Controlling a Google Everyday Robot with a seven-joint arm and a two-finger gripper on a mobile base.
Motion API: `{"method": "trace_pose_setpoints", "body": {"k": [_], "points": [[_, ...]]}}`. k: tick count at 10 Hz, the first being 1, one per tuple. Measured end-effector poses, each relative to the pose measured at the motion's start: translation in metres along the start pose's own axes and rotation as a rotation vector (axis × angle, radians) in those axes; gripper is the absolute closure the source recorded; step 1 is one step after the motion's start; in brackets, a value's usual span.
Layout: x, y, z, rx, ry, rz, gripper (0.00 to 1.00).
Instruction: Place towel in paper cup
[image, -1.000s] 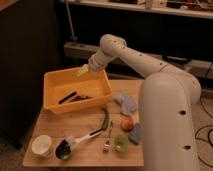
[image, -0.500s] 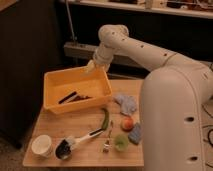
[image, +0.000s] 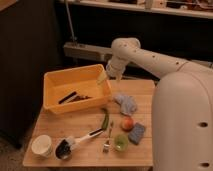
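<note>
Camera view: claw (image: 103, 76) was seen open over the yellow bin (image: 70, 70); the soft, light towel (image: 126, 103) would be best pinched at a raised wrinkle.

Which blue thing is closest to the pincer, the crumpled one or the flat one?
The crumpled towel. It lies close to the pincer, which hovers beside the yellow bin; the flat sponge sits farther off.

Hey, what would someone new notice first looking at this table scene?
The bulky white robot arm fills the right side, reaching left so that its open claw hangs by the right rim of a bright yellow bin at the table's back left. In front, small things dot the wooden table. A crumpled towel lies near the middle, and a white paper cup stands at the front left corner.
</note>
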Motion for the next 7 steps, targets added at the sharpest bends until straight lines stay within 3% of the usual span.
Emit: {"method": "trace_pose_setpoints", "body": {"k": [4,5,7], "points": [[0.038,-0.071,-0.011,0.051,-0.013,0.141,0.26],[0.043,-0.083,-0.013,0.069,-0.007,0.154,0.26],[0.047,-0.091,0.006,0.085,0.035,0.139,0.26]]}}
